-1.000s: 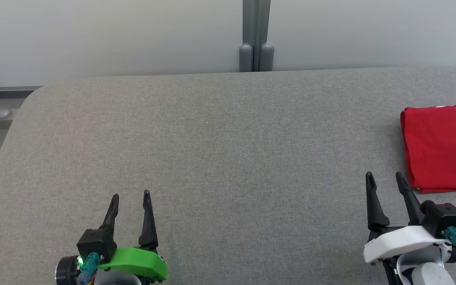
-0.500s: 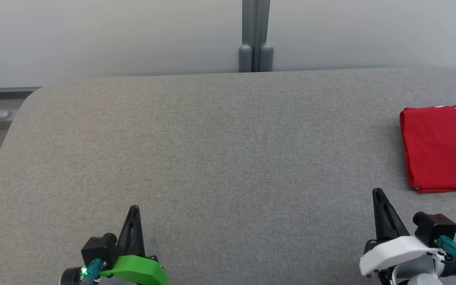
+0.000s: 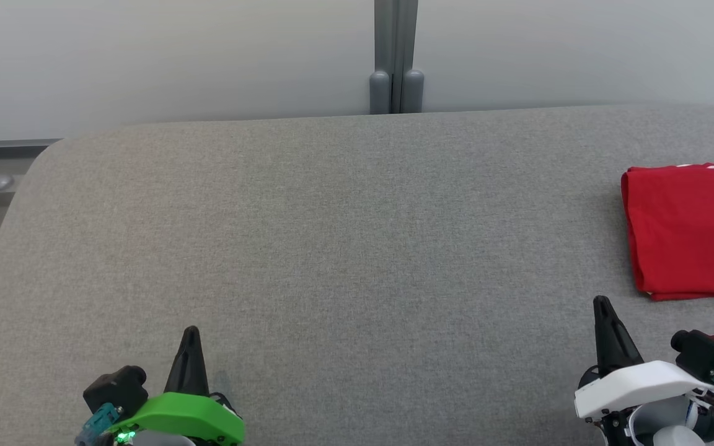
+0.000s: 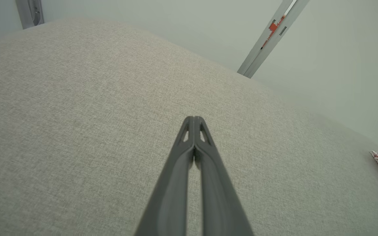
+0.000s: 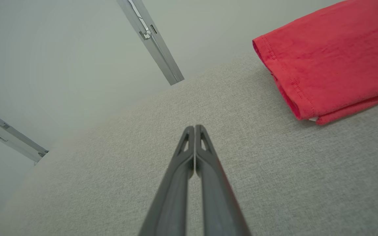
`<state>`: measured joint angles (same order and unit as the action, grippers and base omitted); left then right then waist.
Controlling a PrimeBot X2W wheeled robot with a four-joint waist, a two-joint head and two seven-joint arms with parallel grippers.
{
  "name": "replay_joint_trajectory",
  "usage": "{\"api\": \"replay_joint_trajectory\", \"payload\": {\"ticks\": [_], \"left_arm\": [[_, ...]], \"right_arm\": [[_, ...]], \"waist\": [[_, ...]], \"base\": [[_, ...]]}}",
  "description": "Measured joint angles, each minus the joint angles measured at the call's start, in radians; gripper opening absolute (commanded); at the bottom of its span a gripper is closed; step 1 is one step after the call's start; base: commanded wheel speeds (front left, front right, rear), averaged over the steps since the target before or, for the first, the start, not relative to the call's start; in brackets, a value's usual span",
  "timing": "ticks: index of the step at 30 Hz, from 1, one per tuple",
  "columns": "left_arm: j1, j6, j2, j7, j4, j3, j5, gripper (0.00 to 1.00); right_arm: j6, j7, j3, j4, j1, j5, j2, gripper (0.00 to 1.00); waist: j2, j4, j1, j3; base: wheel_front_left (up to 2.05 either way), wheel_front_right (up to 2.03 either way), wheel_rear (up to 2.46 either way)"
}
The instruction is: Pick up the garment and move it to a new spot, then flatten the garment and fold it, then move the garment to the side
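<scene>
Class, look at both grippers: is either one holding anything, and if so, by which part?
Nothing is held. The left gripper and the right gripper are both shut with nothing between their fingers. The folded red garment lies apart from them on the grey surface.

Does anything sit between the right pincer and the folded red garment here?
Nothing visible does. Bare grey surface lies between the shut right pincer and the folded red garment, which rests ahead and to its right, not touching it.
</scene>
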<state>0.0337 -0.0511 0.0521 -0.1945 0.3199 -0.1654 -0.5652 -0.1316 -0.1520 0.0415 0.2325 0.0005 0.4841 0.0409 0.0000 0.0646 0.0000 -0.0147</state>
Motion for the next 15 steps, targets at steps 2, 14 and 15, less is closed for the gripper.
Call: {"api": "replay_joint_trajectory", "payload": {"ticks": [2, 14, 15], "left_arm": [[0.000, 0.006, 0.000, 0.008, -0.002, 0.006, -0.031, 0.00], [0.004, 0.034, 0.002, 0.053, -0.017, 0.044, -0.204, 0.00], [0.004, 0.035, 0.003, 0.054, -0.018, 0.048, -0.219, 0.00]], "right_arm": [[0.000, 0.007, 0.002, 0.000, -0.005, 0.034, 0.000, 0.00], [0.000, 0.049, 0.012, 0.002, -0.018, 0.215, 0.001, 0.00], [0.000, 0.055, 0.014, 0.002, -0.019, 0.231, 0.001, 0.00]], "waist": [[0.0000, -0.001, 0.0000, 0.000], [0.0000, -0.008, 0.0000, 0.001], [0.0000, -0.009, 0.0000, 0.002]], "base": [[0.00, 0.00, 0.00], [0.00, 0.00, 0.00], [0.00, 0.00, 0.00]]}}
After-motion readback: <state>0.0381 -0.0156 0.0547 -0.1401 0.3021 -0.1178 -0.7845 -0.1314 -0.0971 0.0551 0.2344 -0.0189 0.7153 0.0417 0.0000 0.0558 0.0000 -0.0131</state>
